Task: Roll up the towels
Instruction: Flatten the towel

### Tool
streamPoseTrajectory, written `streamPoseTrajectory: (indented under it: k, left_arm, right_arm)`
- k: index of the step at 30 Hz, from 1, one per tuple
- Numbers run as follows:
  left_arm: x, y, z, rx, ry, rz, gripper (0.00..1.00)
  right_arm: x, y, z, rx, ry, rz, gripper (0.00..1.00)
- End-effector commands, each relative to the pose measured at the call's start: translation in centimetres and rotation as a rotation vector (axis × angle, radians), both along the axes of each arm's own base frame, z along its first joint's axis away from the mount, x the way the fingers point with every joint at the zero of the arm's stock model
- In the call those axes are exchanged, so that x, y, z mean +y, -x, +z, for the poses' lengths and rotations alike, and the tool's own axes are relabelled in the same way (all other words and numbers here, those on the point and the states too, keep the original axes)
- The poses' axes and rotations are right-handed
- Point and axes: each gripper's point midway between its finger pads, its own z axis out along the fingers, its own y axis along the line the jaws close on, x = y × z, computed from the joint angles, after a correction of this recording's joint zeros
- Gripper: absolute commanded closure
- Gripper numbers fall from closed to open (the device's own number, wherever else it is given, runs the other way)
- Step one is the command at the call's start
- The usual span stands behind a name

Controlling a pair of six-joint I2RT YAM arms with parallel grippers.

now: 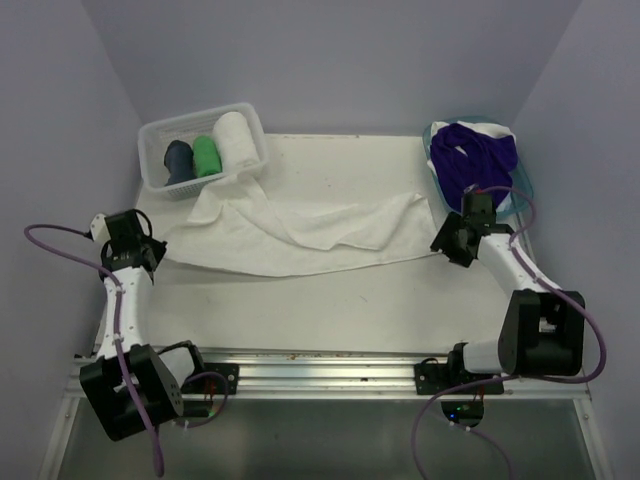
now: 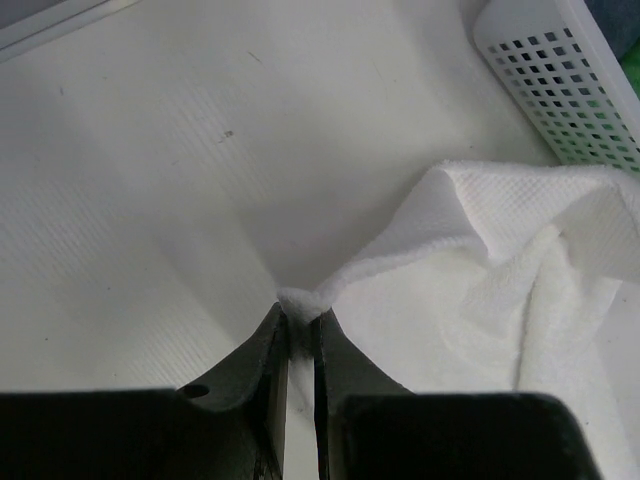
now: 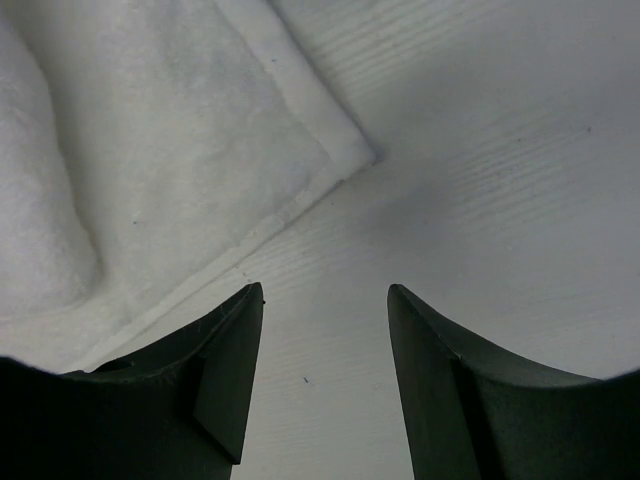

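A big white towel lies crumpled across the middle of the table. My left gripper is at its near-left corner. In the left wrist view that gripper is shut on the tip of the white towel, which rises slightly off the table. My right gripper stands open just off the towel's right end. In the right wrist view the gripper has only bare table between its fingers, and the white towel lies ahead to the left. A purple towel is heaped in the tub.
A white plastic basket at the back left holds rolled navy, green and white towels; its perforated wall is close to my left gripper. The light blue tub sits at the back right. Purple walls close in the sides.
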Motion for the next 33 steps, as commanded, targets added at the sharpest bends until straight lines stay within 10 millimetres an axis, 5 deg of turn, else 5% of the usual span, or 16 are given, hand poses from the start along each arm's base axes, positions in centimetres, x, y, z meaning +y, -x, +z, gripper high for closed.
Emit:
streamPoseTrajectory:
  k: [1,7,18,21,22,24,29,33]
  left_arm:
    - [1.0,0.0,0.5,-0.003,0.017,0.031,1.00]
    - [0.4,-0.4,-0.7,0.014,0.055,-0.014,1.00]
    - [0.0,-1.5,0.4,-0.009,0.061,-0.067,1.00]
    - [-0.1,-1.8,0.7,-0.017,0.066,-0.082,1.00]
    - [-0.2,-1.8,0.7,-0.018,0.068,-0.087,1.00]
    - [-0.3,-2.0,0.8,-0.022,0.071,-0.100,1.00]
    - [-0.3,-2.2,1.5,-0.019,0.060,-0.119,1.00]
    - [-0.7,-2.4,2.2,-0.028,0.066,-0.149,1.00]
  right_arm:
    - [0.0,0.1,-0.2,-0.022,-0.038,-0.047,0.43]
    - [-0.4,-1.1,-2.3,0.000,-0.040,-0.076,0.41]
    - [-0.1,-5.7,-4.9,-0.042,-0.109,-0.191,0.45]
    - [-1.0,-6.6,-5.0,-0.074,-0.080,-0.252,0.63]
    - [-1.2,-6.9,-5.2,-0.079,-0.082,-0.271,0.82]
    - [-1.2,-7.4,-4.9,-0.100,-0.090,-0.284,1.00]
    - [-1.2,-7.2,-1.0,-0.182,-0.096,-0.273,1.00]
    - [-1.4,-4.2,1.3,-0.179,-0.061,-0.251,1.00]
